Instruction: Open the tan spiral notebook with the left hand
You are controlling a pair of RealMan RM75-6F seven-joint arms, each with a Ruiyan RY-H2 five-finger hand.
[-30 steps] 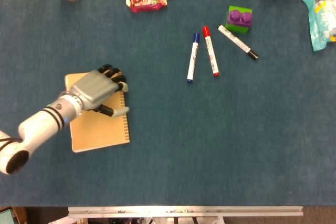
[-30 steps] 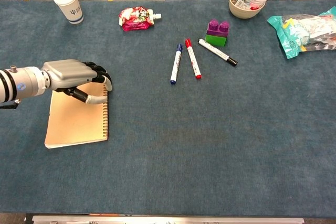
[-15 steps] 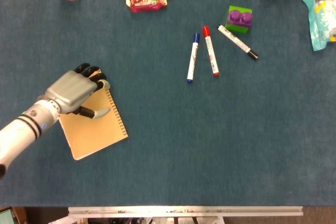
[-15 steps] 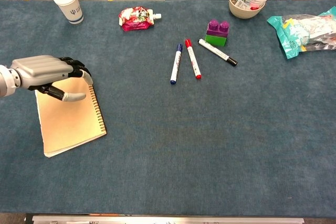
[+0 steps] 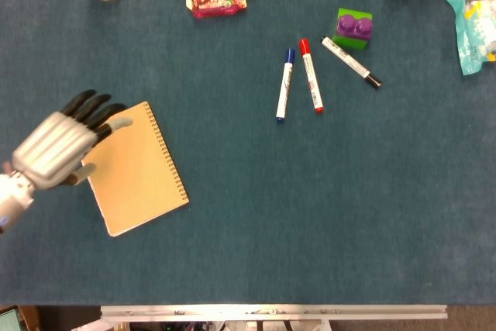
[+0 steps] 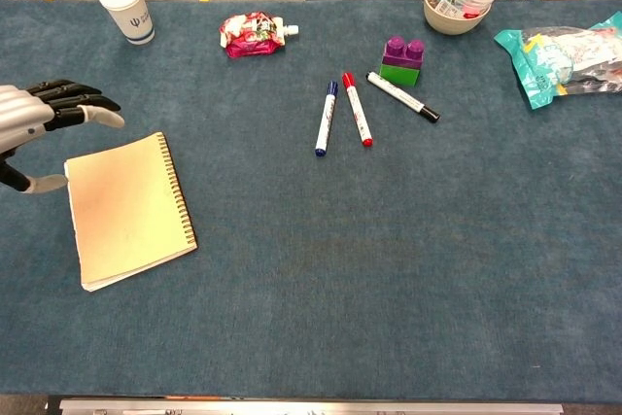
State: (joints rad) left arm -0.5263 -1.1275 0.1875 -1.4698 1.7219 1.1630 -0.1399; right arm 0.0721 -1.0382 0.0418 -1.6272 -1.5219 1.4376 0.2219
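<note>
At the far left of the worktop point(image 5: 248, 230), the left hand point(image 5: 54, 147) is seen just beside the notebook's left edge, its fingers point(image 5: 99, 111) spread and grasping nothing. Next to it, the tan spiral notebook point(image 5: 137, 167) lies closed and flat, turned at a slant, with its spiral binding along the right edge and its free edge facing the hand. The task is judged to be at the approach step, since the cover is not yet lifted. For the next move, the fingertips would need to be brought under the cover at the free left edge, and the cover swung up and over towards the binding while the pages below are left lying. Further right, well apart, a blue marker point(image 5: 285, 84), a red marker point(image 5: 311, 75) and a black-tipped marker point(image 5: 351, 62) are seen. The right hand is not shown in either view.
</note>
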